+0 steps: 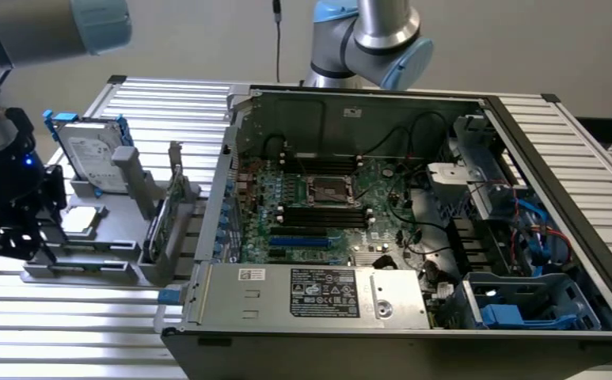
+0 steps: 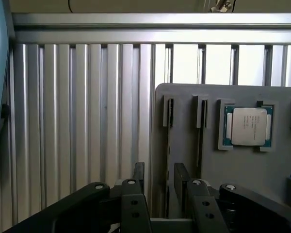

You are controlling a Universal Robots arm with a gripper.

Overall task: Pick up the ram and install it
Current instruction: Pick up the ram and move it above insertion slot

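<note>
My gripper [image 2: 159, 180] is open, and its two black fingers [image 2: 138, 175] hang just above the near edge of a grey parts holder [image 2: 184, 94]. The holder has two narrow notched slots. A thin dark strip [image 2: 200, 143] stands on edge in each of them and looks like ram; its green board and chips cannot be made out. The nearer one lies slightly to one side of my fingers and nothing is between them. In the exterior view my gripper [image 1: 18, 241] sits at the holder's [image 1: 84, 265] left end. The open computer case [image 1: 390, 214] shows black motherboard slots [image 1: 325, 214].
On the holder a silver processor [image 2: 249, 126] lies flat beside the slots. A hard drive [image 1: 89, 154] and a card with a metal bracket [image 1: 176, 182] stand upright further along it. The ribbed aluminium table [image 1: 62, 324] carries everything. A second arm [image 1: 374, 39] stands behind the case.
</note>
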